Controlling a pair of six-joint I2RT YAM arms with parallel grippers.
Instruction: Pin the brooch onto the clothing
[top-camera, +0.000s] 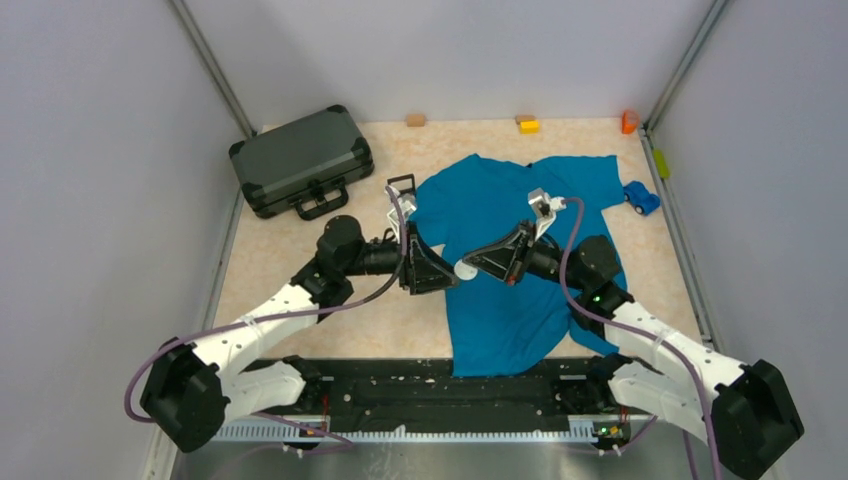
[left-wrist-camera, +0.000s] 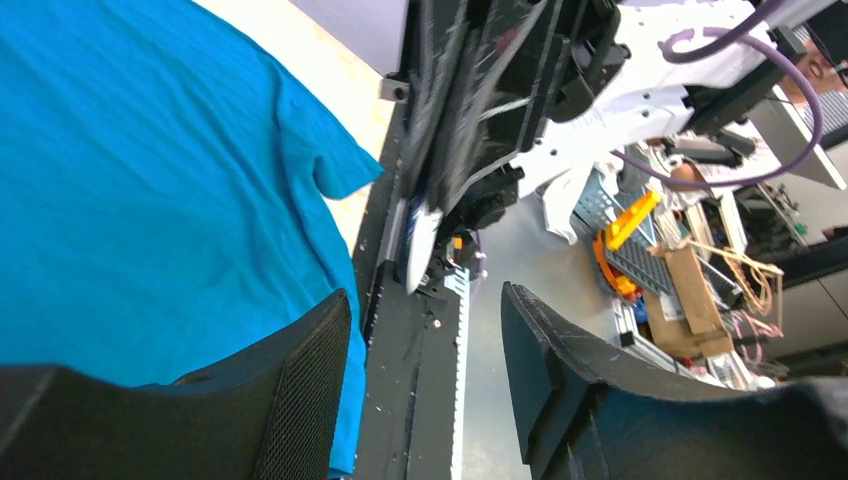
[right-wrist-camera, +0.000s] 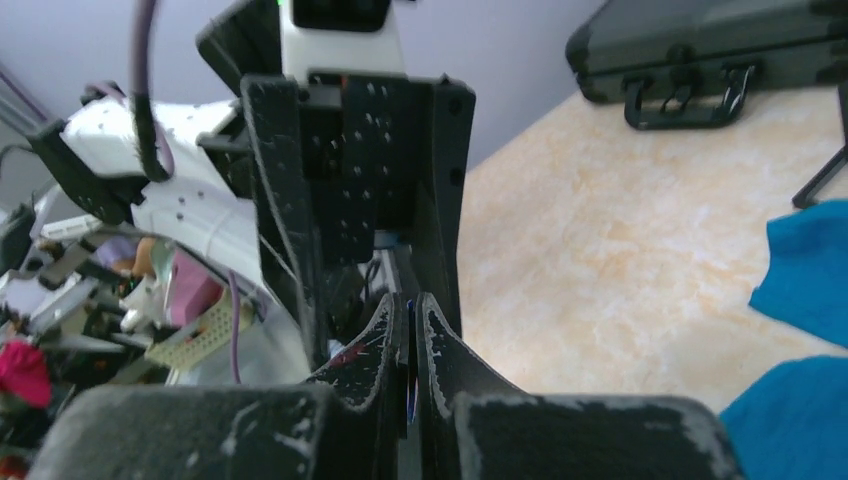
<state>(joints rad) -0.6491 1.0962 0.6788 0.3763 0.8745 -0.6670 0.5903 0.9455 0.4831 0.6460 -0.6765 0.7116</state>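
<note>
Teal shirt flat, mid-table | brooch pinched edge-on in closed right gripper, over shirt's 9 o'clock edge | left gripper spread, empty — facing it | advice: pinch firmly, turn disc flat, lower toward 3 o'clock onto cloth

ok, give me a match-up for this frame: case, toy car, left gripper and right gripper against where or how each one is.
Things:
1. case
2. toy car
3. left gripper
4. right gripper

Place or state:
A. open, nothing between the fingers
B. far left part of the table
C. shut on the brooch
D. next to the shirt, on the right side

Pairs: 1-B, 2-D, 3-A, 4-C
</note>
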